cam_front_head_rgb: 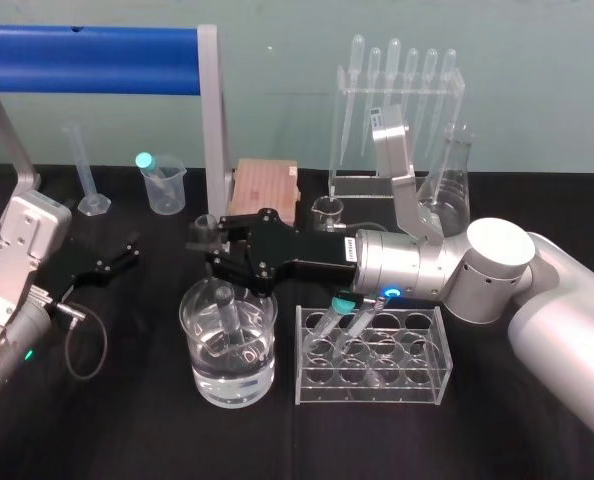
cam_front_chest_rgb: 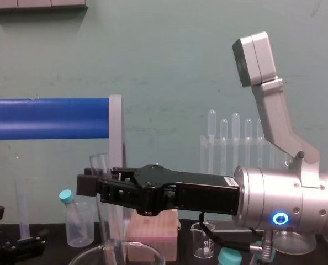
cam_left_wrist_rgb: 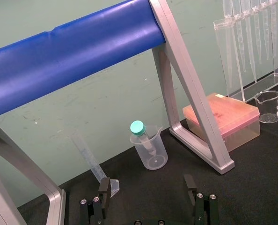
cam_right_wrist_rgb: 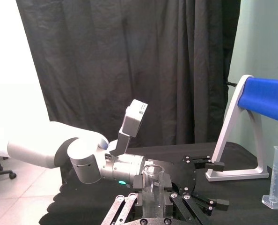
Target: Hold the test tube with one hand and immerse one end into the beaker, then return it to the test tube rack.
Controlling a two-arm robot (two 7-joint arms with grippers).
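- The right arm [cam_front_head_rgb: 552, 300] was silver-grey, round-jointed, with a blue light [cam_front_chest_rgb: 280, 218].
- Above the light sat a grey camera box [cam_front_chest_rgb: 255, 55].
- The right gripper [cam_front_head_rgb: 210, 235] and left gripper [cam_front_head_rgb: 127, 253] were black.
- A black cable [cam_front_head_rgb: 104, 345] looped off the left arm [cam_front_head_rgb: 17, 290].

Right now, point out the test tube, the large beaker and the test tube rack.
test tube [cam_front_chest_rgb: 100, 167]: chest view, upper stretch just below the flared rim.
large beaker [cam_front_head_rgb: 199, 372]: head view, left side wall.
test tube rack [cam_front_head_rgb: 372, 390]: head view, clear front panel.
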